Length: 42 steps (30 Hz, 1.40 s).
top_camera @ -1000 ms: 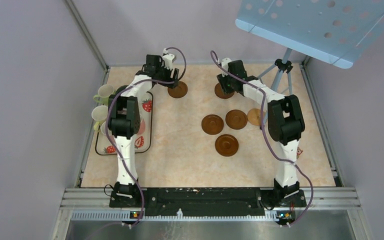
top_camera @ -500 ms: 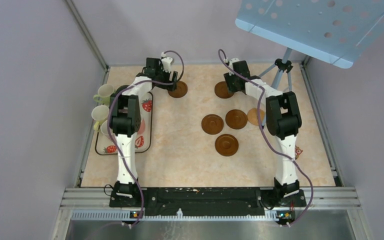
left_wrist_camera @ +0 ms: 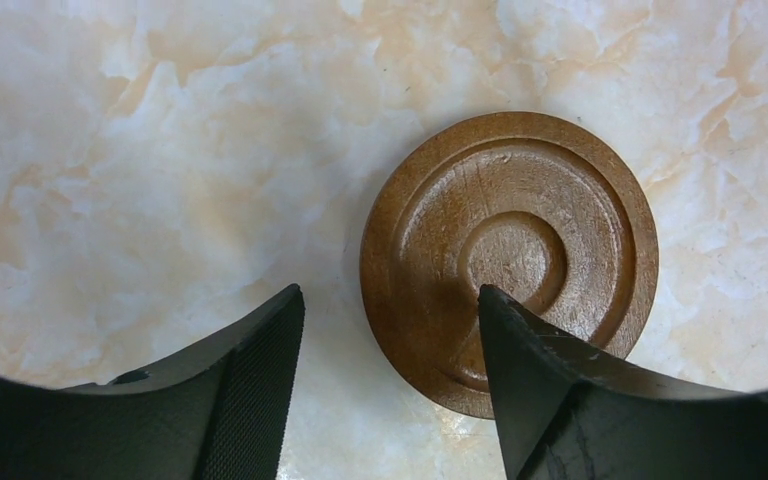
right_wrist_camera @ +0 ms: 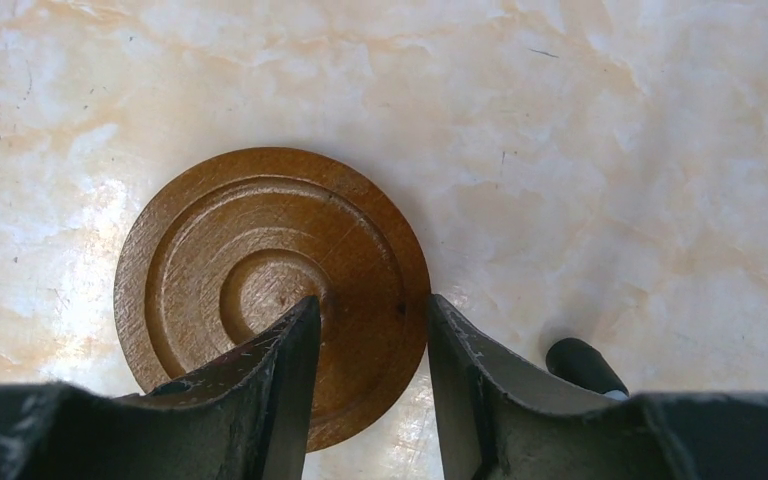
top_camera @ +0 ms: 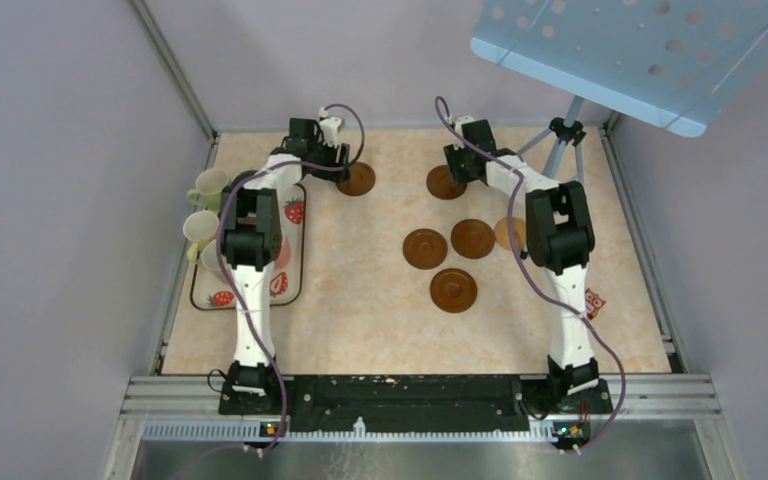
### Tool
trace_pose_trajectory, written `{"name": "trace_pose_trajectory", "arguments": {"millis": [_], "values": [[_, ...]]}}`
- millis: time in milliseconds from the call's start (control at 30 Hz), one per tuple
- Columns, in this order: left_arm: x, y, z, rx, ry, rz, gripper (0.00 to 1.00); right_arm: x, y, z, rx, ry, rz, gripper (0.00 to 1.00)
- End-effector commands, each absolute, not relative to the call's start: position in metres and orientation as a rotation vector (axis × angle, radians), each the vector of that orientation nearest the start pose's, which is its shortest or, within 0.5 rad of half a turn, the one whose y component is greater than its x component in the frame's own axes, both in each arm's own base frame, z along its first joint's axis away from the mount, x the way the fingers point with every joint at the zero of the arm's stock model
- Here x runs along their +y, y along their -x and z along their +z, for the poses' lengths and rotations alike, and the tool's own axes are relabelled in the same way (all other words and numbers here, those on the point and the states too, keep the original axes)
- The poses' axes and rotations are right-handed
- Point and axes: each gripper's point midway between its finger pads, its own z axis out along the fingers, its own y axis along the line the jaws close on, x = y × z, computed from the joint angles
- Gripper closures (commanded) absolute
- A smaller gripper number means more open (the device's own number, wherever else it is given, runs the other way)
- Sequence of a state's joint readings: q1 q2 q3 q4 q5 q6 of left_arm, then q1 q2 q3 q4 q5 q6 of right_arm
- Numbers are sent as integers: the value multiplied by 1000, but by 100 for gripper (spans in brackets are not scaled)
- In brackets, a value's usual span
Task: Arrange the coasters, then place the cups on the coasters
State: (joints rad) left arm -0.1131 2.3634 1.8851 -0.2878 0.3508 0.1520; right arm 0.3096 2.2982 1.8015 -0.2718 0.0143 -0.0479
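My left gripper [left_wrist_camera: 390, 295] is open and low over a dark brown coaster [left_wrist_camera: 508, 255] at the back left [top_camera: 357, 179]. One finger is over the disc's hollow and the other over bare table. My right gripper [right_wrist_camera: 372, 300] is part open just over another brown coaster [right_wrist_camera: 270, 275] at the back [top_camera: 445, 182]. One tip sits at the centre hollow and the other against the outer rim. Three more brown coasters [top_camera: 425, 248] [top_camera: 472, 238] [top_camera: 454, 290] lie mid-table. A tan coaster [top_camera: 506, 232] is half hidden by the right arm. Pale green cups [top_camera: 208, 185] [top_camera: 200, 225] stand at the far left.
A white strawberry-print tray [top_camera: 292, 212] lies under the left arm, next to the cups. A blue music stand [top_camera: 620, 50] overhangs the back right, and one tripod foot [right_wrist_camera: 585, 365] is close beside my right gripper. A small printed item [top_camera: 593, 300] lies by the right wall.
The left jaws have narrowed around their coaster's edge. The right wrist came lower and turned a little. The other coasters and the cups stayed put.
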Motion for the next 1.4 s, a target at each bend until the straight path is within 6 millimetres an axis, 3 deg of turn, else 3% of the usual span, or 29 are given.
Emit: {"name": "trace_pose_trajectory", "arguments": {"millis": [0,433,833,1000,1133,1367], "values": [[-140,-582,34,2270,-524,-454,32,187,-563,36,2325,410,165,57],[-171,-564,26,2277,-559,-496,45,194,-566,18,2356,378,106,57],[-185,-551,26,2282,-577,-512,45,199,-566,18,2362,355,137,57],[-187,-551,41,2259,-581,-520,42,210,-564,44,2325,368,219,56],[-189,-552,60,2230,-579,-529,35,214,-565,76,2270,378,249,52],[-175,-567,118,2144,-560,-449,20,213,-569,151,2130,387,241,41]]}}
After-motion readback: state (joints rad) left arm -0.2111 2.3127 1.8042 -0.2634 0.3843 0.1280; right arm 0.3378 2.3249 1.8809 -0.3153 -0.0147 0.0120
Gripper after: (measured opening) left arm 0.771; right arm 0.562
